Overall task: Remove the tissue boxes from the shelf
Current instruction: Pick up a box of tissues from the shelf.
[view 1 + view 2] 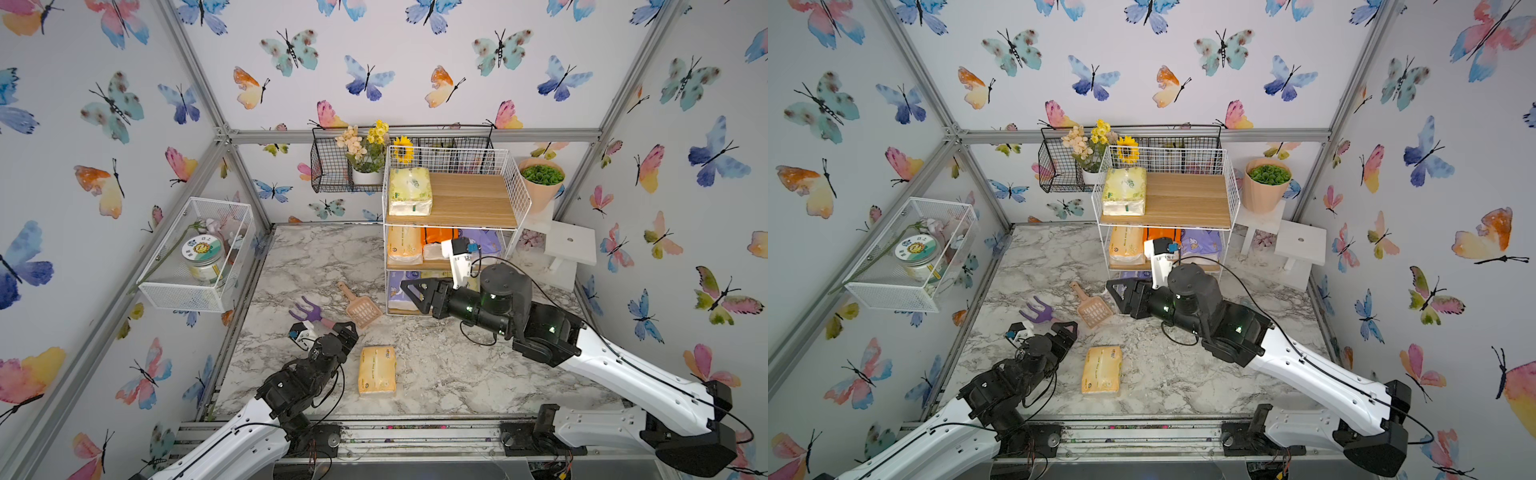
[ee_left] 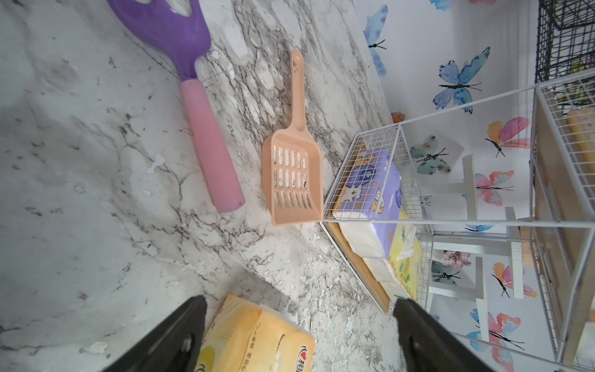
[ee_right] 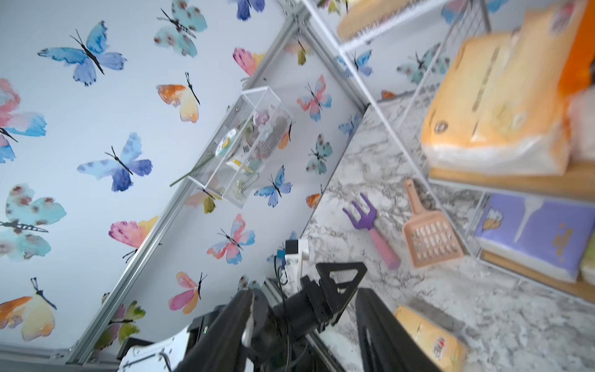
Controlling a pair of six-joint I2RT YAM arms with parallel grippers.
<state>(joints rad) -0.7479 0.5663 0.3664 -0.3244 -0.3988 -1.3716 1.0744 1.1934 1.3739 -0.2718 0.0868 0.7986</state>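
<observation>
Left gripper (image 2: 299, 307) is hanging with its fingers spread wide and nothing between them. Clock bearings are read in both top views, twelve at the far wall. It is hovering near seven o'clock on the marble table (image 1: 457, 374), over the pink handle end of a purple hand rake (image 1: 304, 311). A peach scoop (image 1: 362, 308) is lying just at three o'clock of the rake.

Right gripper (image 1: 411, 293) is pointing toward nine o'clock. Its fingers are standing parted and empty in the right wrist view. It is hovering high in front of the shelf (image 1: 517, 195), which is standing at one o'clock on the table.

- Loose peach pack (image 1: 377, 370): lying flat on the table at six o'clock, off the shelf, at four o'clock of the left gripper. It is not touching that gripper.
- Top tier: yellow-green pack (image 1: 410, 191) is sitting at the nine o'clock end of the board.
- Middle tier: second peach pack (image 1: 404, 245), bright orange pack (image 1: 434, 236) and lilac pack (image 1: 488, 241) are sitting in a row, partly hidden by the right arm's wrist camera.
- Bottom tier: lower lilac pack (image 2: 370, 186) is resting beside a pale yellow pack (image 2: 404, 257).
</observation>
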